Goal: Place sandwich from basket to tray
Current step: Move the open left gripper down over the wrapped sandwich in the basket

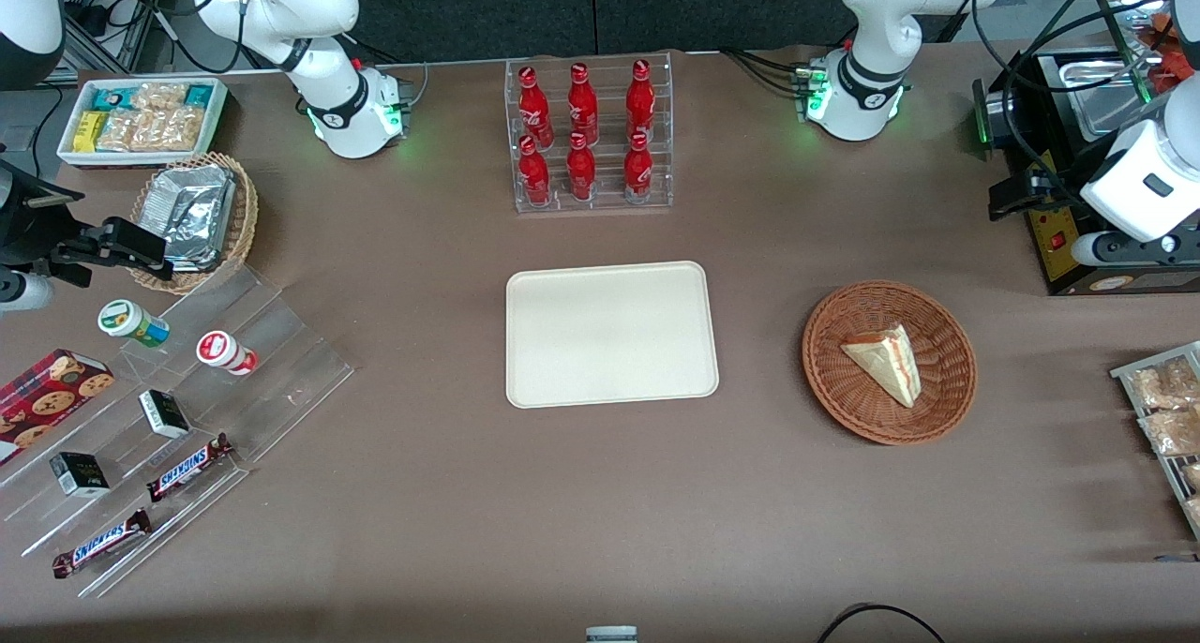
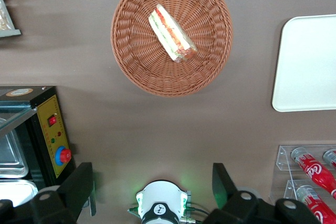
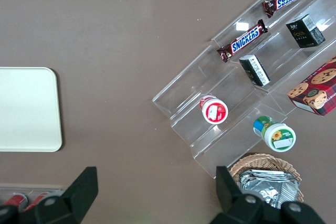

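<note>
Brown tabletop (image 1: 600,512) under raised end effector (image 2: 152,184)

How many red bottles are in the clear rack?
6: three red bottles in the rack's upper row, three lower, farther from the camera than the tray. The gripper hangs open, well above the table.

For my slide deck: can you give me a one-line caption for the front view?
Sandwich lying in the basket, tray bare beside it, left gripper parked open above the table's working-arm end.
</note>
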